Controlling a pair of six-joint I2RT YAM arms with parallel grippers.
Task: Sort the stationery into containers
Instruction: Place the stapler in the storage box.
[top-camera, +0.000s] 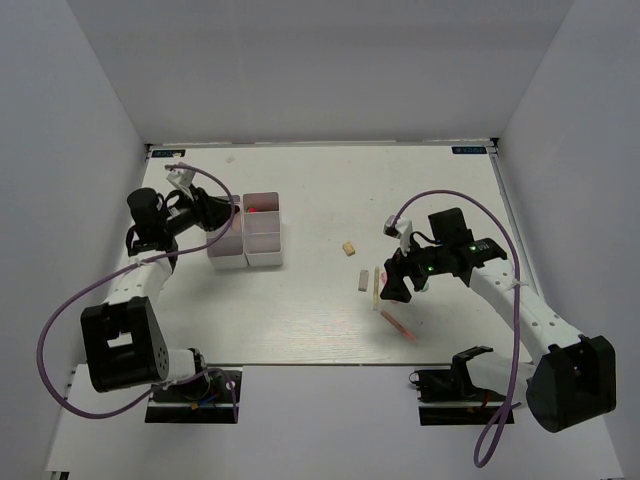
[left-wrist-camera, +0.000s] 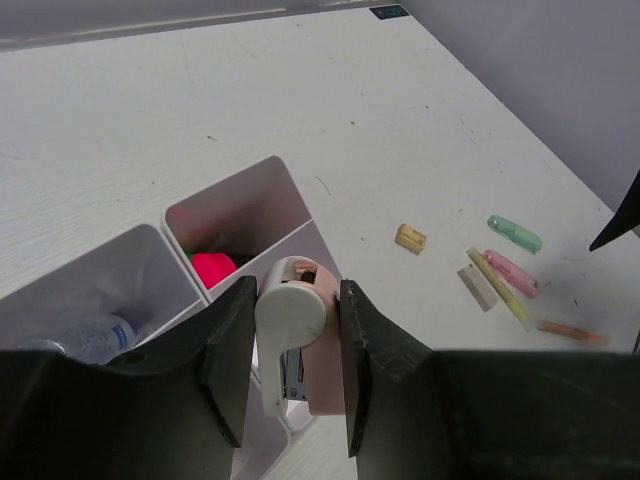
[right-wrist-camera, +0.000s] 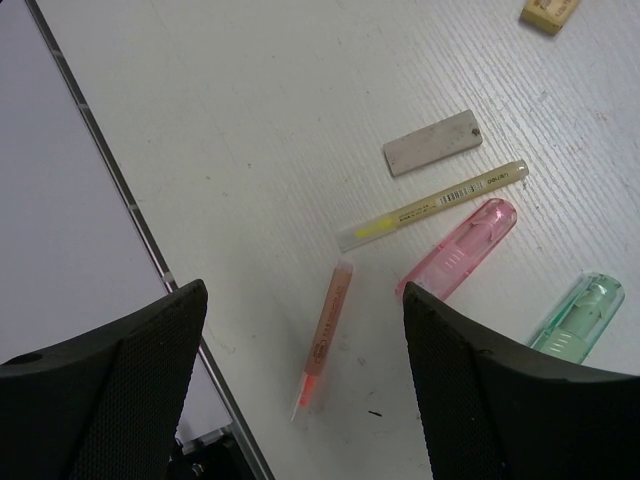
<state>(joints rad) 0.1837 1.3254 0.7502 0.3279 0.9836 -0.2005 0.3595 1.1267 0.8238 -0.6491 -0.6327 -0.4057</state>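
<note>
- Holding a pink and white stapler (left-wrist-camera: 305, 345) between narrowed fingers, the left gripper (left-wrist-camera: 298, 300) hangs directly above the tray (top-camera: 263, 260), over a wall between compartments.
- Inside the tray, one compartment holds a clear bottle (left-wrist-camera: 95, 335). The one next to it holds something bright pink with a bit of green.
- Well to the right of the tray, the right gripper (right-wrist-camera: 303, 295) hovers with fingers spread wide and nothing between them.
- Below it lie a pinkish pen (right-wrist-camera: 322, 340), a yellowish pen (right-wrist-camera: 432, 205) with a pink highlighter (right-wrist-camera: 458, 262) just beside it, a green highlighter (right-wrist-camera: 578, 318) and a grey eraser (right-wrist-camera: 433, 143). A beige eraser (right-wrist-camera: 550, 10) lies nearest the tray.
- The pens look light, stiff and thin. Lying flat, they may roll, so a pinch across mid-shaft with the fingertips close to the tabletop seems best.
- The highlighters look like smooth plastic that could slip, so gripping across the middle of the barrel should hold.
- The pinkish pen lies apart from the others, so it looks the easiest to pick.
</note>
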